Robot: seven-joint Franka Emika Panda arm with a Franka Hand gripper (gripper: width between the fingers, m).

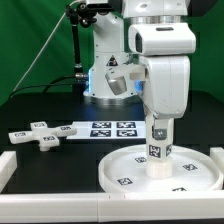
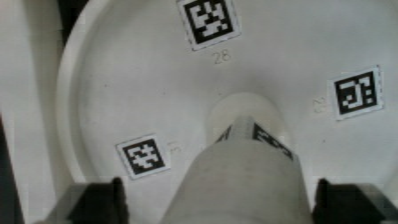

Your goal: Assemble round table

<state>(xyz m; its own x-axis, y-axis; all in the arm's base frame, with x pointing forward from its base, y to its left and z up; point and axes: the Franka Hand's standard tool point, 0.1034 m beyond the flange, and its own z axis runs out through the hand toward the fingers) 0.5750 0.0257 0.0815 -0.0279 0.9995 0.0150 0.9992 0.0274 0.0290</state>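
The large round disc (image 1: pixel 115 170) lies flat at the front of the table, and its rimmed, tagged face fills the wrist view (image 2: pixel 143 90). The short cylinder leg (image 1: pixel 157 152) stands upright on the disc's central hub; in the wrist view (image 2: pixel 240 175) it runs down to the hub. My gripper (image 1: pixel 158 128) is directly above, with its fingers either side of the leg's top. In the wrist view the gripper (image 2: pixel 222 205) is open: a gap shows between one dark finger (image 2: pixel 98 200) and the leg. The cross-shaped foot (image 1: pixel 38 133) lies on the table at the exterior view's left.
The marker board (image 1: pixel 110 128) lies behind the disc, in front of the robot base (image 1: pixel 105 80). White rails run along the front left (image 1: pixel 6 165) and the right edge (image 1: pixel 217 152) of the work area.
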